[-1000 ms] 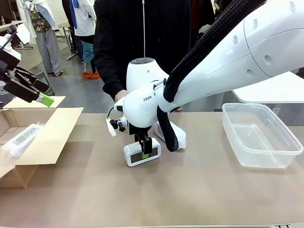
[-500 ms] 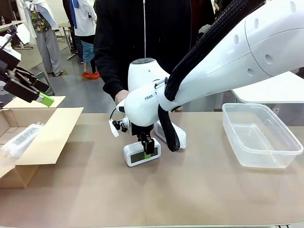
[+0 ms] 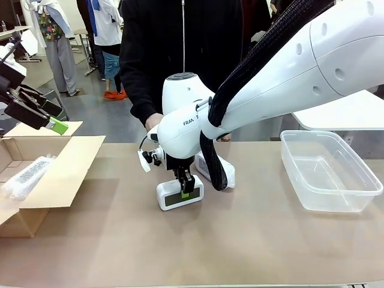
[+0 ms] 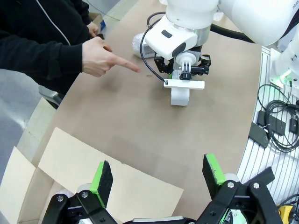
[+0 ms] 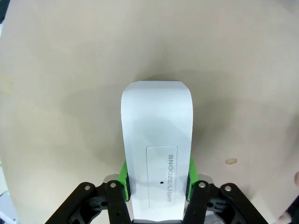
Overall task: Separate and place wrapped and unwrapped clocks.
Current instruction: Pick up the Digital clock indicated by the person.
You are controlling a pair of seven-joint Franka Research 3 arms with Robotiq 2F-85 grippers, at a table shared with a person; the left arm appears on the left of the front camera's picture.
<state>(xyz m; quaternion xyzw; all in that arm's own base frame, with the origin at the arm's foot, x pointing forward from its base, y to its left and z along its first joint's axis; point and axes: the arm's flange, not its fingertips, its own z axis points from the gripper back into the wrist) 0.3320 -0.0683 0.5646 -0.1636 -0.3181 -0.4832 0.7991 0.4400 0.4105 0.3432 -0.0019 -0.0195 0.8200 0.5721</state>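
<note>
R wrist cam: R gripper (image 5: pixel 156 173) clenched on the bare clock (image 5: pixel 157 140), green pads on both its sides, "SNOOZE/LIGHT" printed on top. Front cam: clock sits on the table (image 3: pixel 258 240). The R arm bends down over it and hides part of a wrapped clock (image 3: pixel 227 171) just behind. Clear tub (image 3: pixel 312 132) well off to clock's right. Cardboard box (image 3: pixel 60 174) off to its left w/ 2nd wrapped clock (image 3: pixel 27 175) inside. L wrist cam: person's hand (image 4: pixel 100 58) points at table near clock. L gripper (image 4: pixel 157 175) released, hanging over box flap.

White clock (image 5: pixel 156 154), grn pads (image 5: pixel 123 173), tan table (image 3: pixel 252 240), clr tub (image 3: pixel 312 132).
</note>
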